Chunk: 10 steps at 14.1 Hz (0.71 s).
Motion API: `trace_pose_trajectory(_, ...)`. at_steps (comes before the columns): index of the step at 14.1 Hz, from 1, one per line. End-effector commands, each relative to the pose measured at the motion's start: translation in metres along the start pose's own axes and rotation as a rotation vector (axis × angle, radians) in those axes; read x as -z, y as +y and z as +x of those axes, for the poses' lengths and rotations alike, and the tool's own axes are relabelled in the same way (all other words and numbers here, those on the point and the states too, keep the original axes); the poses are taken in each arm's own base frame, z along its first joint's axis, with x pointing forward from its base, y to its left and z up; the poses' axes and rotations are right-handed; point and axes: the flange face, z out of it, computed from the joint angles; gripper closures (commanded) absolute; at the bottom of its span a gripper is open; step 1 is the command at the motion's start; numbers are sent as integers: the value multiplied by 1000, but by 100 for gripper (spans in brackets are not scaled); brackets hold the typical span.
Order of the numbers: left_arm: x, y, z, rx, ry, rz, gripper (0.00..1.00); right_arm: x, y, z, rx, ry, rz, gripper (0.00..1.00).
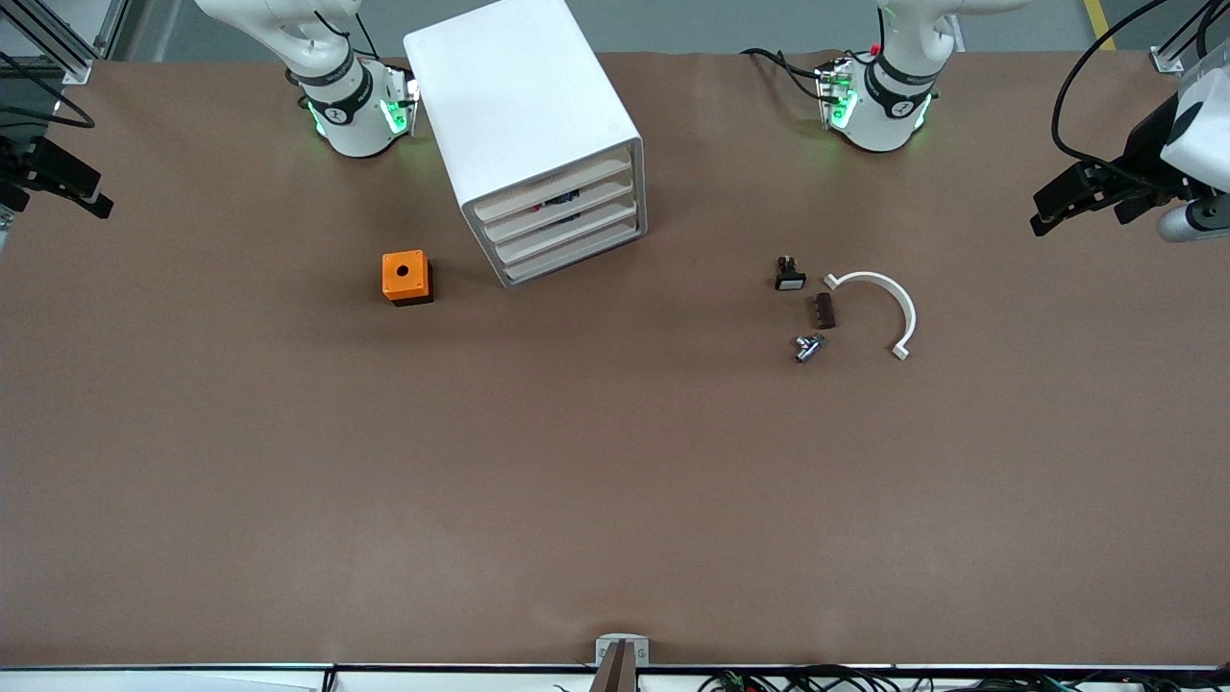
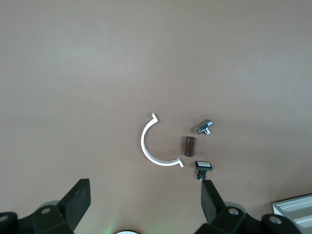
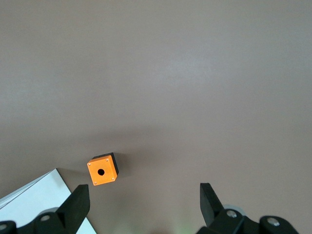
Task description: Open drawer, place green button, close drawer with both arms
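Note:
The white cabinet stands between the two arm bases, and all four of its drawers are pushed in. No green-capped button shows on the table. A small dark thing with bluish bits shows through the gap above the second drawer, and I cannot tell what it is. My left gripper is open and empty, high over the left arm's end of the table. My right gripper is open and empty, high over the right arm's end. Both arms wait.
An orange cube with a round hole lies beside the cabinet, toward the right arm's end. A black switch with a white face, a brown block, a silvery part and a white half-ring lie toward the left arm's end.

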Motion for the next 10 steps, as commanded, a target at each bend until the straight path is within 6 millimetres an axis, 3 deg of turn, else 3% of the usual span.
trace_pose_trajectory(1, 2, 0, -7, -25, 18, 23, 0, 3, -3, -8, 17, 17, 7, 0)
trace_pose_trajectory(10, 5, 12, -19, -117, -3, 35, 0, -1, 2, -8, 54, 4, 7, 0)
